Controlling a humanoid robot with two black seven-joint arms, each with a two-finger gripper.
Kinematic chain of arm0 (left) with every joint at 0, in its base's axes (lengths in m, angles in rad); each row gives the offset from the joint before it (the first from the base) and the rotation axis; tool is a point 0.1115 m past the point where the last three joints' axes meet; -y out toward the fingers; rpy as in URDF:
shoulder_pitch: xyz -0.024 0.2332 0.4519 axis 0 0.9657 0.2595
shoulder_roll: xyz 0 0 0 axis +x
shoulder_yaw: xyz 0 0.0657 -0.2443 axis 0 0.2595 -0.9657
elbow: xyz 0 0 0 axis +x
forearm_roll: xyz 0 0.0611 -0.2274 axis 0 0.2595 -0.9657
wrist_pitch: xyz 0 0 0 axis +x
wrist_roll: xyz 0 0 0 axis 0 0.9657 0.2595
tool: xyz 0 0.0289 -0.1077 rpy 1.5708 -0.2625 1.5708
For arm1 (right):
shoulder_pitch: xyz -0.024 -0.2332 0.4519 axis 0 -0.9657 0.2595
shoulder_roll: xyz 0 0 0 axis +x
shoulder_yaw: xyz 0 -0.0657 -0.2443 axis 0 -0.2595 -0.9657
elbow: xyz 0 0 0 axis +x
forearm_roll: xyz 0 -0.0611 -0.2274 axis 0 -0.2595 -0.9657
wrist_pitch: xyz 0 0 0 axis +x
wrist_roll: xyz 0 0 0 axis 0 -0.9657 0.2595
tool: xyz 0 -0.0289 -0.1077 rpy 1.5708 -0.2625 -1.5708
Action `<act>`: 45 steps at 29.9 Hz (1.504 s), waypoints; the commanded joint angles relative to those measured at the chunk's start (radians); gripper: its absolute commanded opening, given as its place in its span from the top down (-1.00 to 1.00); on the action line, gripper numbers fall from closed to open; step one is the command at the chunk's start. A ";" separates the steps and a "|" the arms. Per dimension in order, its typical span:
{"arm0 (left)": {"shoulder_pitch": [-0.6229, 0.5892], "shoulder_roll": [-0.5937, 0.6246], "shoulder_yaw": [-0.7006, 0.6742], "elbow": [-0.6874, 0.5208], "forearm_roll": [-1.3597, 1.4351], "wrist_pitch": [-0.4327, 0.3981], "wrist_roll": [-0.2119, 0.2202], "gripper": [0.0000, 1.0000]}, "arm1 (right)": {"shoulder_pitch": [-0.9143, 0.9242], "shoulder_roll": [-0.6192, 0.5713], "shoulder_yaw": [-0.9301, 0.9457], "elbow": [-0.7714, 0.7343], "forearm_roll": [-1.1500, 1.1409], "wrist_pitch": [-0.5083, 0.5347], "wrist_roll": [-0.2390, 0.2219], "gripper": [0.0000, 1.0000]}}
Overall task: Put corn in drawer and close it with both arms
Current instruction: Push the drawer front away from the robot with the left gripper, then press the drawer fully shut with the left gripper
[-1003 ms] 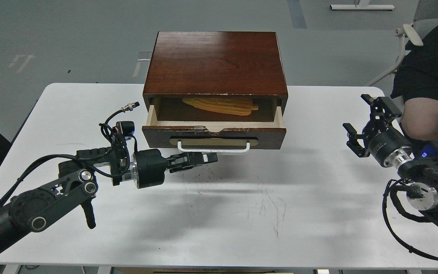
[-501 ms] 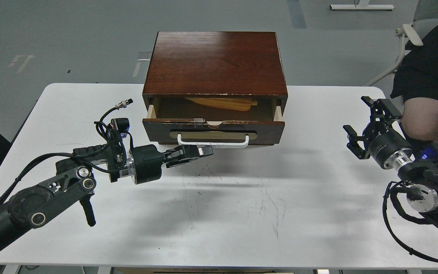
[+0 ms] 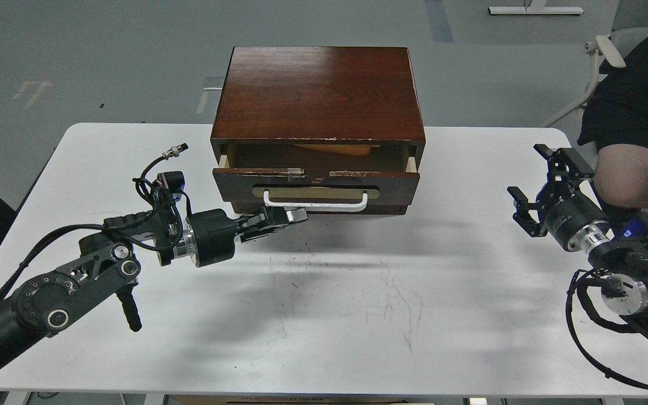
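Observation:
The dark wood cabinet (image 3: 318, 93) stands at the back middle of the white table (image 3: 324, 315). Its drawer (image 3: 316, 185) with the white bar handle (image 3: 315, 201) is open only a narrow gap. A thin strip of the yellow corn (image 3: 332, 148) shows inside at the back; the rest is hidden under the cabinet top. My left gripper (image 3: 293, 215) is shut, its tips against the drawer front just below the handle's left part. My right gripper (image 3: 540, 180) is open and empty, far to the right of the cabinet.
A seated person's leg (image 3: 628, 174) and a chair are at the table's right edge, close behind my right arm. Black cables loop off both wrists.
My left gripper has moved forward against the drawer front, and the drawer has slid in from about half open to a narrow gap. Less corn shows. The right gripper has barely moved.

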 commanded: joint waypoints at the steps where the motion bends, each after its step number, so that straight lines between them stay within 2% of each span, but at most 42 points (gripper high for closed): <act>1: -0.001 0.000 -0.002 0.014 -0.001 0.002 0.001 1.00 | 0.000 -0.001 0.001 0.000 0.000 0.000 0.000 -1.00; 45: -0.069 -0.044 -0.009 0.149 -0.065 0.047 0.001 1.00 | -0.012 0.001 0.001 0.001 0.000 -0.003 0.000 -1.00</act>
